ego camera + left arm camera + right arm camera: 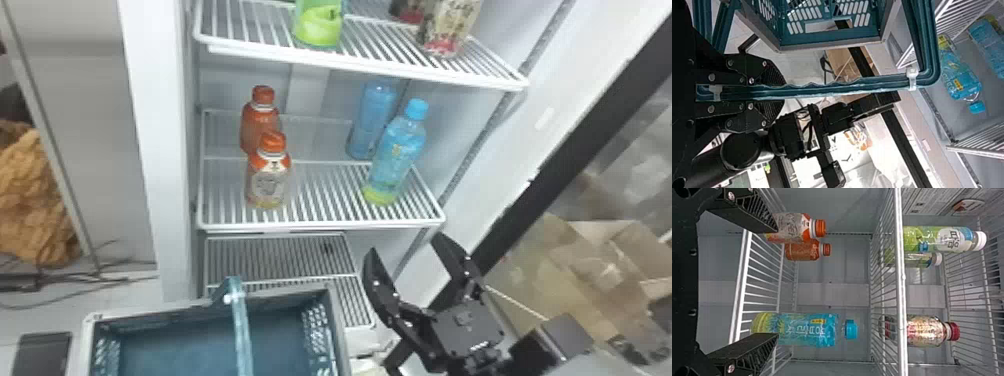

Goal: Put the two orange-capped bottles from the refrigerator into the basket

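Note:
My right gripper [407, 250] is low at the right in the head view, below and right of the middle shelf, fingers wide apart with nothing between them. In the right wrist view the right gripper [775, 282] faces the shelves. Two orange-capped bottles stand one behind the other at the shelf's left: the front bottle [269, 175] and the rear bottle [259, 122]. The right wrist view has the front bottle [791, 227] partly behind one finger, and the rear bottle [803, 250]. The basket [336, 325] is below the shelf. My left gripper [768, 92] is closed on its handle [828, 89].
Two blue-capped bottles [397, 155] stand at the right of the same shelf [325, 222]. The upper shelf [370, 65] holds green bottles and a red-capped bottle [926, 332]. The white refrigerator wall [160, 150] rises left of the shelves.

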You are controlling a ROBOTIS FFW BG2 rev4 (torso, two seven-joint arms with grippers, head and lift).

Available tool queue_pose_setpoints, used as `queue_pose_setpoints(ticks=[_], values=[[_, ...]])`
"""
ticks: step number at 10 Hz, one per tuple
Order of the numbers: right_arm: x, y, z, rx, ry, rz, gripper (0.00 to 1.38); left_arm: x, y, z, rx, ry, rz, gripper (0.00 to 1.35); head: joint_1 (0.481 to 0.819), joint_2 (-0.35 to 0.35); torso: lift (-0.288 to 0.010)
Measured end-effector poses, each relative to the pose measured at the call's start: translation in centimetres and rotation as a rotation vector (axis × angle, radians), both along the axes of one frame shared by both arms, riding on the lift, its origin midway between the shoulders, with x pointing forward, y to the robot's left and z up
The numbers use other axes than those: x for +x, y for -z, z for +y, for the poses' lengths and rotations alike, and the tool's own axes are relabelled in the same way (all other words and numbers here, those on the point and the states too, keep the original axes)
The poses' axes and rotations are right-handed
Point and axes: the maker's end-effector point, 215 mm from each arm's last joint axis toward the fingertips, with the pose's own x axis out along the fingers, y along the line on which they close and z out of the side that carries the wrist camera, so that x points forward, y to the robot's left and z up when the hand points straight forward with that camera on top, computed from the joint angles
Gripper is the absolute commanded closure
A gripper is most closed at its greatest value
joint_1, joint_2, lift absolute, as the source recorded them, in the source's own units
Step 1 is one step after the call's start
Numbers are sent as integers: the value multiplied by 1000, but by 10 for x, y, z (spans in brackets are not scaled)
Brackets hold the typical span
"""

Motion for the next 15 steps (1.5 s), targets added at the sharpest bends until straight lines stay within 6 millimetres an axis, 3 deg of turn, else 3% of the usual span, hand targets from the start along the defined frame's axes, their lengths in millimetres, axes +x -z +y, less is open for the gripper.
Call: queue_pose_setpoints(ticks=[5,9,15], values=[[5,1,7,11,-12,3,108,3,-4,0,-15,-14,0,1194,695,-350,-288],[34,14,54,51,-115,-12,107,-1,-5,-2,-18,-2,1,1194,695,-350,-288],[99,25,78,-4,-150,-33,107,-3,-6,-5,-21,8,1,1194,695,-331,-288]])
